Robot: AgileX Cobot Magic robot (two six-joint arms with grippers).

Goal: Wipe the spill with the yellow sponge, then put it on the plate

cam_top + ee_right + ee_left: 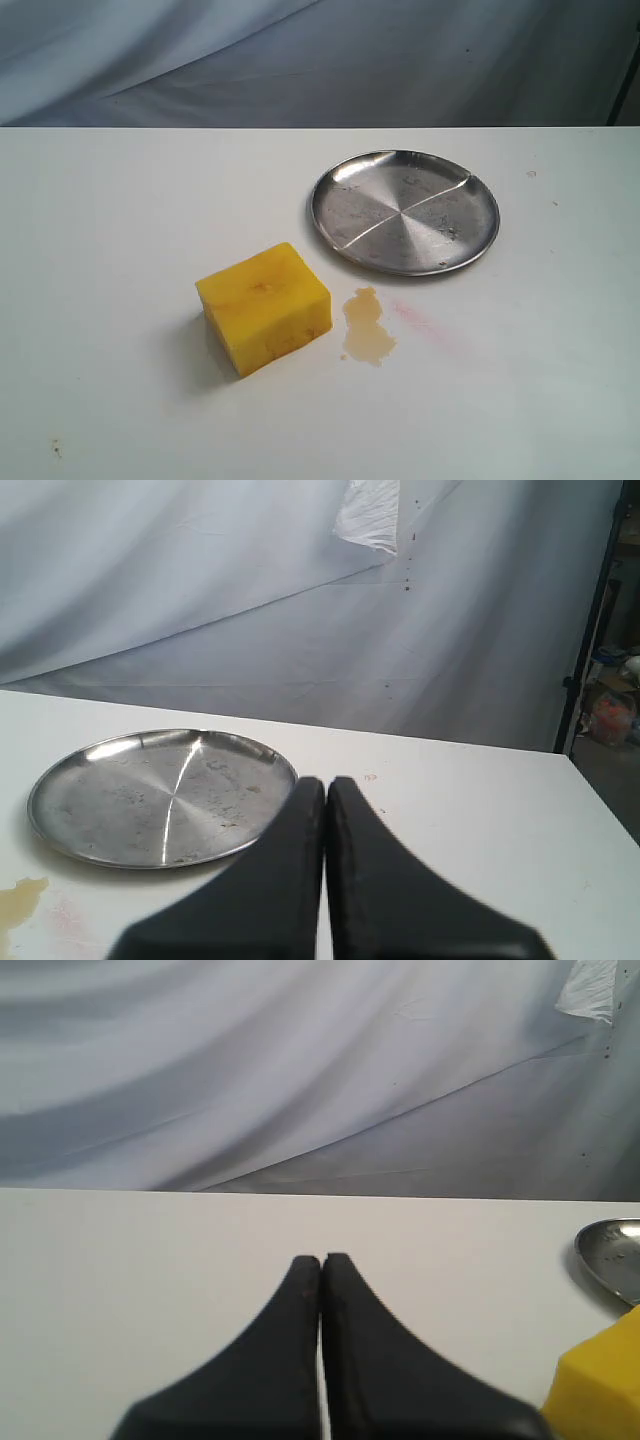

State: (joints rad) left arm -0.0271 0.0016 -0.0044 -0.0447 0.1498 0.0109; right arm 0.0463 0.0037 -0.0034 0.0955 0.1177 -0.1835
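Yellow sponge (263, 307) just beside spill (367, 327)

1. The thick yellow rectangular foam sponge (263, 307) lies on the white flat table (110, 220), left of centre, towards the near side.
2. The small amber-brown liquid spill (366, 326) lies just right of the sponge, apart from it.
3. The round silver metal plate (404, 211) sits farther back, right of the sponge, beyond the spill.
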